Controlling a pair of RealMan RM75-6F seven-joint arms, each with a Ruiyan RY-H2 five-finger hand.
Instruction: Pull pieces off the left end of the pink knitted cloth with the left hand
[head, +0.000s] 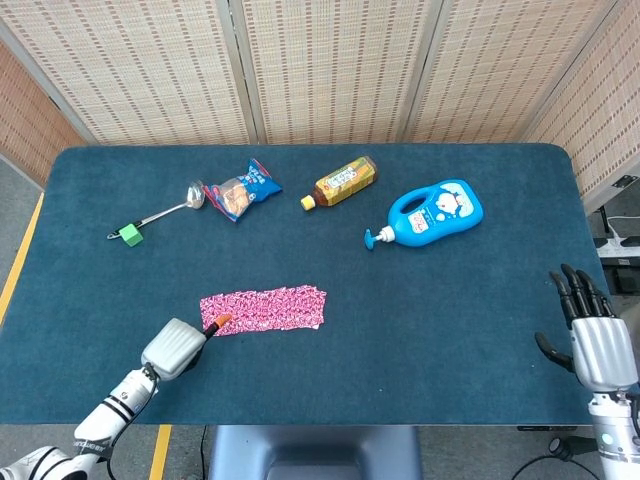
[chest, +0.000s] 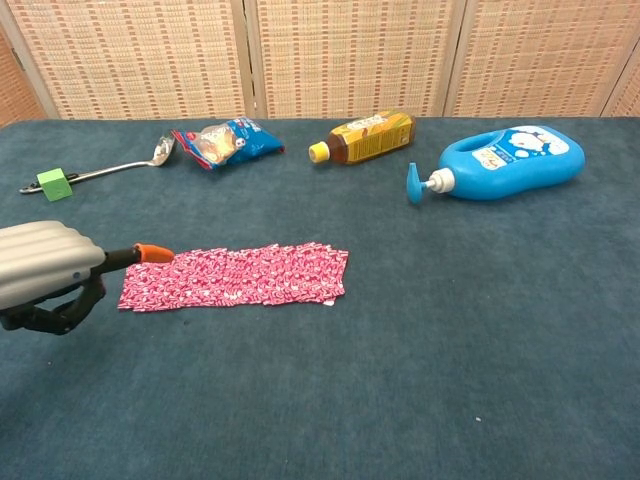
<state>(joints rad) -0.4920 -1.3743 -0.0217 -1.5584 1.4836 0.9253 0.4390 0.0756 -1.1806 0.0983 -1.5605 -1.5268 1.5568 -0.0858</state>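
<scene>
The pink knitted cloth (head: 263, 309) (chest: 235, 276) lies flat as a long strip on the blue table, front left of centre. My left hand (head: 178, 346) (chest: 50, 275) hovers at the strip's left end, one orange-tipped finger (head: 219, 322) (chest: 152, 253) stretched out over that end and the others curled under; nothing is held in it. My right hand (head: 588, 336) stands at the table's right front edge, fingers straight and apart, holding nothing; the chest view does not show it.
Along the back lie a spoon with a green block (head: 130, 234) (chest: 56, 183), a snack bag (head: 241, 190) (chest: 218, 141), a tea bottle (head: 342, 181) (chest: 364, 136) and a blue pump bottle (head: 431, 214) (chest: 505, 162). A woven screen stands behind the table.
</scene>
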